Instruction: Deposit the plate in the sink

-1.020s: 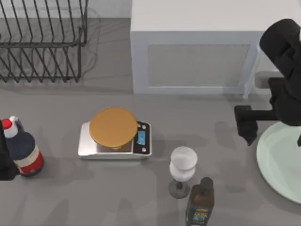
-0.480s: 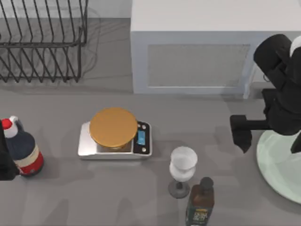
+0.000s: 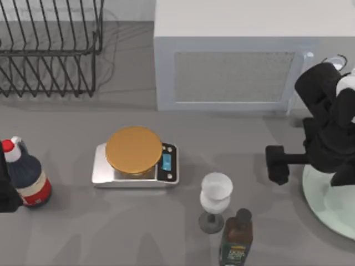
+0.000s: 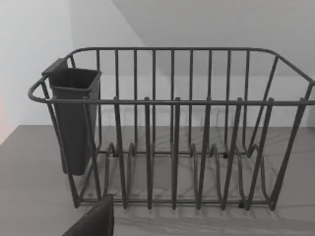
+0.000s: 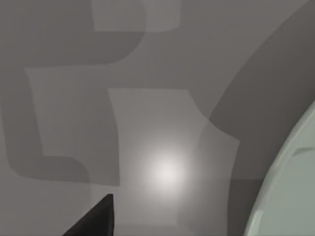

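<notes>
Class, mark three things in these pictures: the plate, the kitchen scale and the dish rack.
plate [image 3: 327, 202], top view, bare mint-green surface near its left rim.
kitchen scale [image 3: 168, 162], top view, the dark display panel beside the orange-brown disc.
dish rack [image 4: 172, 102], left wrist view, front top wire.

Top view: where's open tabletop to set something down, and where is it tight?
Free: the grey strip between the dish rack and the kitchen scale, and the patch between the scale and the right gripper. Crowded: front centre, where the wine glass and dark bottle stand close, and the plate at right.
</notes>
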You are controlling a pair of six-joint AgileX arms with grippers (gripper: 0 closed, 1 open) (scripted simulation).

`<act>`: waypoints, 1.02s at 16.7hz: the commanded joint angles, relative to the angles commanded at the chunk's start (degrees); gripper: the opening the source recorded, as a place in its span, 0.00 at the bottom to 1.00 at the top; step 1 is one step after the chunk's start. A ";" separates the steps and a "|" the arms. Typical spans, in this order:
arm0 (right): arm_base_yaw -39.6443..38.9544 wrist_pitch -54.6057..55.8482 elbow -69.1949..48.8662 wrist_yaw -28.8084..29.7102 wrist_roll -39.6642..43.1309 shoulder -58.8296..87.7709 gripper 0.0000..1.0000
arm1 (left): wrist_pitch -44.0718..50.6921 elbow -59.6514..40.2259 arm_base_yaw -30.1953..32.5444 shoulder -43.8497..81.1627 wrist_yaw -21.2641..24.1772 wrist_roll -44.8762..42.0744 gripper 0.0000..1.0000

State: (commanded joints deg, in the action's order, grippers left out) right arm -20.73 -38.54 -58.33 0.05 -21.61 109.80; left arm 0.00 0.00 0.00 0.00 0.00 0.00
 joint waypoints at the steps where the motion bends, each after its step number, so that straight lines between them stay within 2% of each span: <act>1: 0.00 0.00 0.00 0.00 0.00 0.00 1.00 | 0.00 0.00 0.00 0.00 0.00 0.00 1.00; 3: 0.00 0.00 0.00 0.00 0.00 0.00 1.00 | 0.00 0.00 0.00 0.00 0.00 0.00 1.00; 16: 0.00 0.00 0.00 0.00 0.00 0.00 0.02 | 0.00 0.00 0.00 0.00 0.00 0.00 1.00; 17: 0.00 0.00 0.00 0.00 0.00 0.00 0.00 | 0.00 0.00 0.00 0.00 0.00 0.00 1.00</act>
State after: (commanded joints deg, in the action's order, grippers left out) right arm -20.73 -38.54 -58.33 0.05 -21.61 109.80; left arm 0.00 0.00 0.00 0.00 0.00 0.00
